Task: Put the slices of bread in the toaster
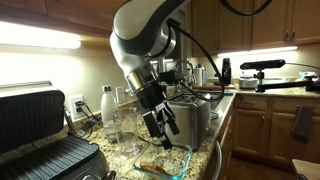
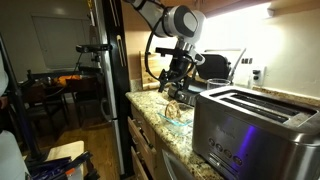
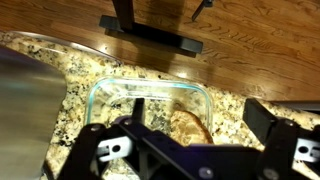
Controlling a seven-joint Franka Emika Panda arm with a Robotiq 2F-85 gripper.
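1. My claw hangs spread wide with nothing in its grasp. In the wrist view its fingers frame open air.
2. Below it I see a glass dish with a bread slice lying flat inside. I can't tell if there are more slices.
3. The toaster stands just beside the dish on the granite worktop.
4. A black grill sits on the far side of the dish from the toaster.
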